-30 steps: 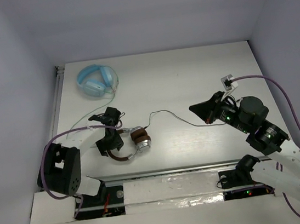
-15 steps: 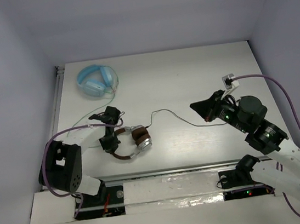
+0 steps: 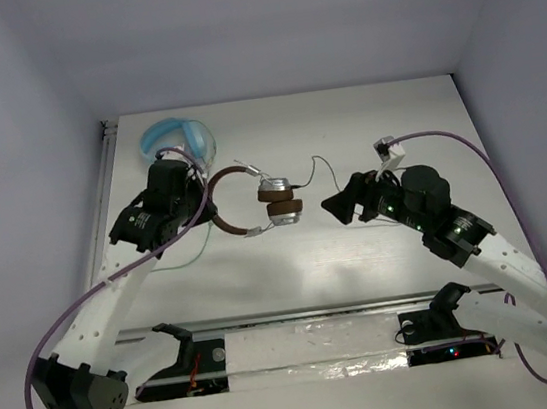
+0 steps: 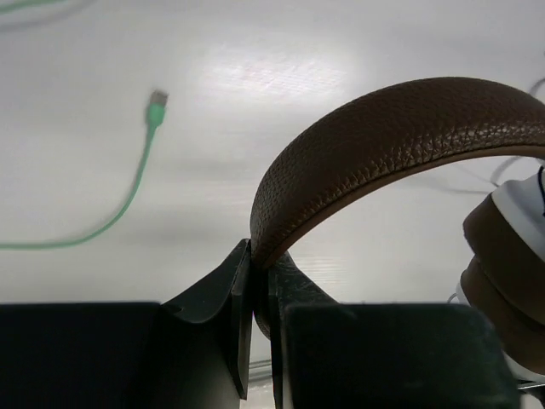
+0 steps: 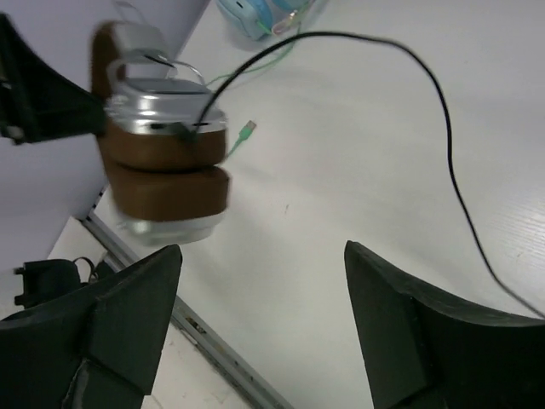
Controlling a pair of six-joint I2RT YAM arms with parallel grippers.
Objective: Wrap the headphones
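The headphones (image 3: 275, 202) hang above the table. My left gripper (image 3: 208, 201) is shut on the middle of the dark brown headband (image 4: 400, 128), which is pinched between the jaws. The stacked silver-and-brown ear cups (image 5: 162, 162) dangle at the band's two ends. The thin black cable (image 5: 443, 128) leaves the cups, loops up and trails down onto the table. My right gripper (image 3: 342, 202) stands open just right of the cups, with nothing between its fingers (image 5: 128, 307). In the right wrist view the cups hang beyond its left finger.
Light blue headphones (image 3: 179, 136) lie at the back left, partly under my left arm. Their pale green cable (image 4: 128, 196) ends in a plug (image 4: 157, 100) on the table. A metal rail (image 3: 318, 312) runs along the table's near edge.
My left gripper shut on the headband and lifted the headphones up and away from the near edge. My right gripper opened and moved left toward the ear cups.
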